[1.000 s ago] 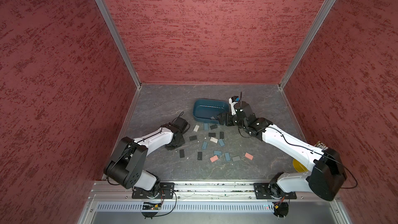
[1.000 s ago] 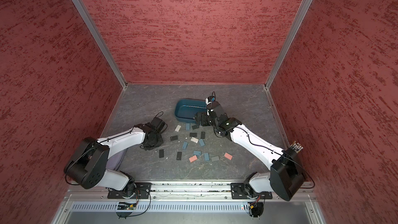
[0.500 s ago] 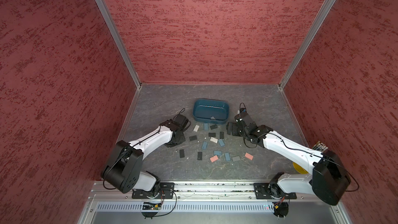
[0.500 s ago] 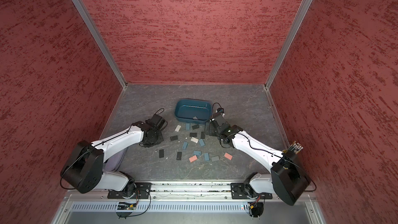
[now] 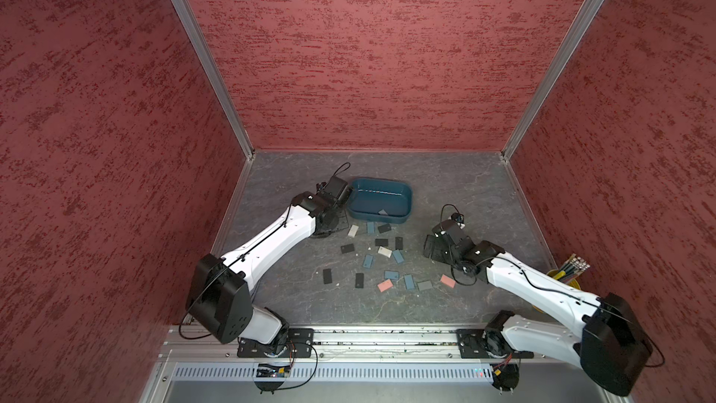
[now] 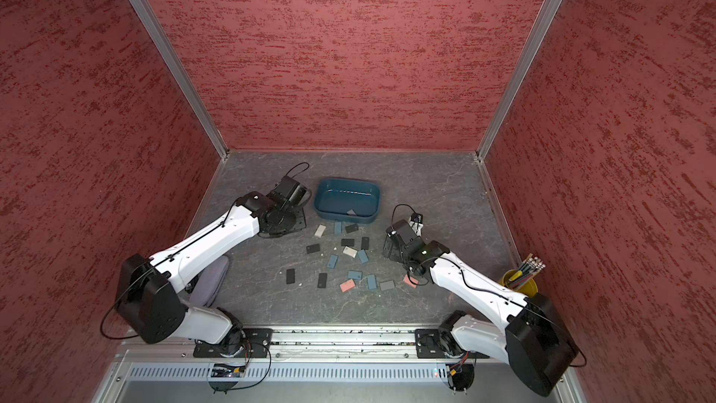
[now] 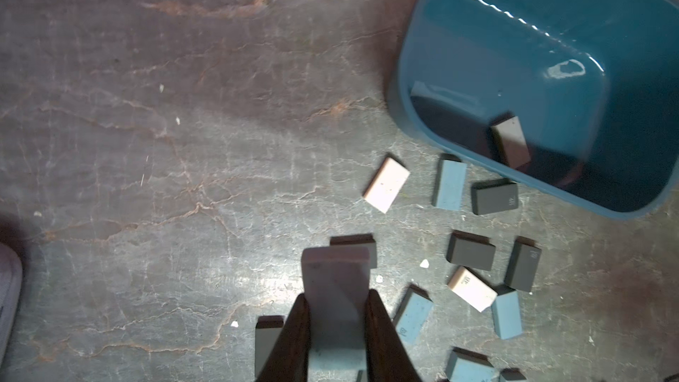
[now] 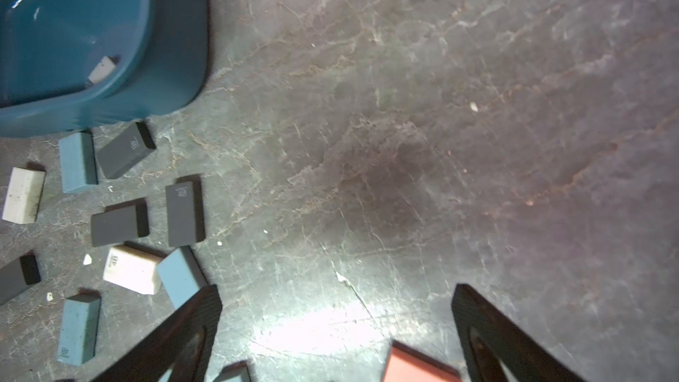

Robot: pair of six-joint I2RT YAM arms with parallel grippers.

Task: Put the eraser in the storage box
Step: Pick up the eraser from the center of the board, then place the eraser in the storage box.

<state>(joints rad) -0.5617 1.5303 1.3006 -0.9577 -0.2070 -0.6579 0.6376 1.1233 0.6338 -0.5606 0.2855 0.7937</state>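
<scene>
L hand [image 7: 337,297] clamped on pale eraser [image 7: 335,273], held above desk [image 7: 147,141], just beside storage box [image 7: 400,104], not over it. R hand [image 8: 336,288] wide open, empty. Grey eraser [image 7: 510,141] inside box.

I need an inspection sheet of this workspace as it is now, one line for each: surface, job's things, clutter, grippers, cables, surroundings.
Surface: grey stone-pattern table; small white crumbs among the erasers.
Job's things: storage box upright, one grey eraser inside; many loose erasers on the table in front of it.
Clutter: yellow cup of pencils at the right edge; lilac cloth under the left arm.
Grippers: left gripper shut on a pale eraser, beside the box, not over it; right gripper open, empty.
Cables: a black cable loop at each wrist.
Surroundings: red textured walls on three sides; metal rail in front.
</scene>
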